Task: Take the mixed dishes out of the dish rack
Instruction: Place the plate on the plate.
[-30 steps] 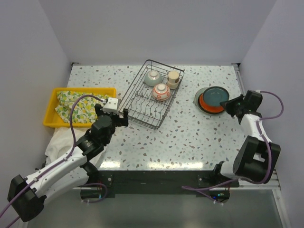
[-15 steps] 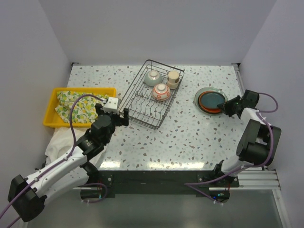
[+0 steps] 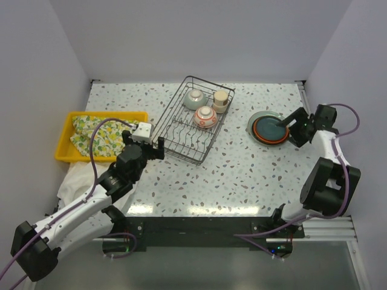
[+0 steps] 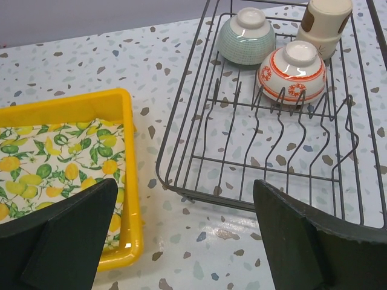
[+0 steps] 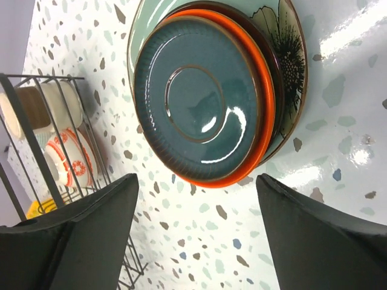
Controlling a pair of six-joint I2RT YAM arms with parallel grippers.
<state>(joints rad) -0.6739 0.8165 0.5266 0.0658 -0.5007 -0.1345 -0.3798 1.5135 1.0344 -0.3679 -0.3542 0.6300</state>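
Your left gripper [image 4: 184,202], fingers apart, faces the rack [image 3: 184,133] at centre holding two bowls [image 4: 247,39] and a cup [image 4: 325,21], tray [image 4: 132,157] just left; right gripper [image 5: 196,196], fingers likewise apart, over plates [image 5: 199,103], right.

Your black wire dish rack [image 3: 181,132] sits at twelve o'clock, holding a beige cup [image 3: 221,100], an overturned celadon bowl [image 3: 194,98] and red-patterned bowl [image 3: 205,116]; the stacked plates [image 3: 270,128] lie at two o'clock.

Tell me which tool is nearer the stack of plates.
Right. The right tool is at the right edge of the stack of plates, open, with its fingers pointing over it. The left tool sits far off to the left, by the dish rack's near-left corner.
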